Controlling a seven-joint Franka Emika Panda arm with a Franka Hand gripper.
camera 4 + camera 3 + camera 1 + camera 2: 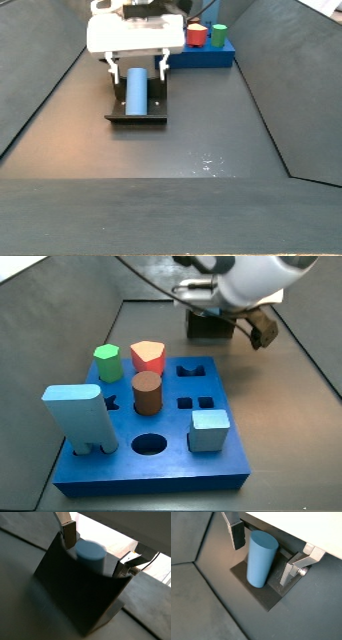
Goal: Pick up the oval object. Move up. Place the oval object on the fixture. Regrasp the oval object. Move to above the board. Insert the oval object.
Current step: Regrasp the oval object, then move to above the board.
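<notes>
The oval object [261,559] is a slim blue peg resting on the dark fixture [258,594], one end down on its base plate and its length leaning along the bracket. In a side view the oval object [136,88] lies along the fixture [135,112]. My gripper [264,554] stands open astride the peg's upper end, with a small gap at each finger [238,534]. In a wrist view the oval object's end [90,554] shows between the fingers [69,534] of the gripper [95,551]. From the board's side the gripper [234,321] hides the peg. The bright-blue board [167,461] lies close by.
On the board stand a green hexagon peg [107,356], a red peg [147,353], a brown cylinder [146,393], a bulky light-blue block [78,416] and a grey-blue cube [209,431]. The board [203,55] lies beyond the fixture. Sloping dark walls [40,90] bound the floor.
</notes>
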